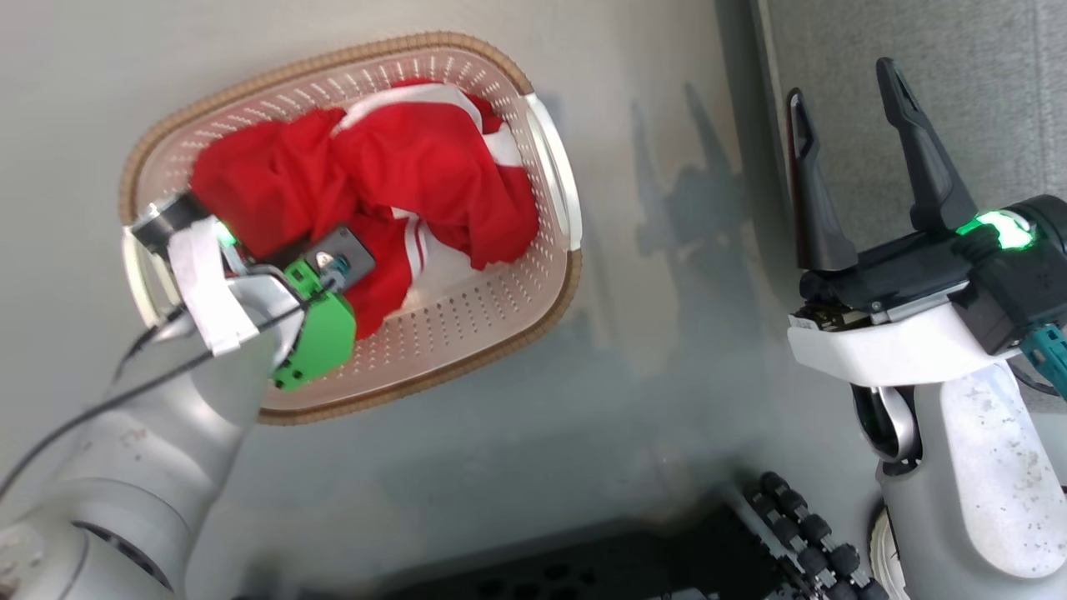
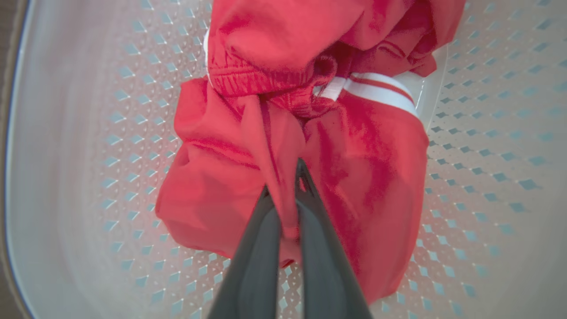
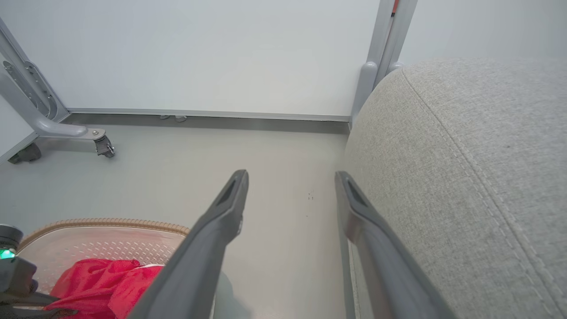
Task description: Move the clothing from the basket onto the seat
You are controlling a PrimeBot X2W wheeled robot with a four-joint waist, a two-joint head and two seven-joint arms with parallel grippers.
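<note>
Red clothing (image 1: 392,179) with white stripes lies bunched in the cream perforated basket (image 1: 492,312) on the floor. My left arm reaches down into the basket. In the left wrist view my left gripper (image 2: 285,184) is shut on a raised fold of the red clothing (image 2: 248,146), pinched between its fingers over the basket floor (image 2: 79,177). My right gripper (image 1: 846,79) stands open and empty at the right, next to the grey seat (image 1: 984,92). The right wrist view shows the right gripper (image 3: 291,177) open beside the seat (image 3: 465,168), with the basket (image 3: 106,223) and clothing (image 3: 102,283) at lower left.
The basket sits on a pale grey floor (image 1: 658,358). A white wall (image 3: 212,53) and a grey wheeled frame leg (image 3: 66,133) stand beyond it. My dark base (image 1: 650,558) shows at the bottom of the head view.
</note>
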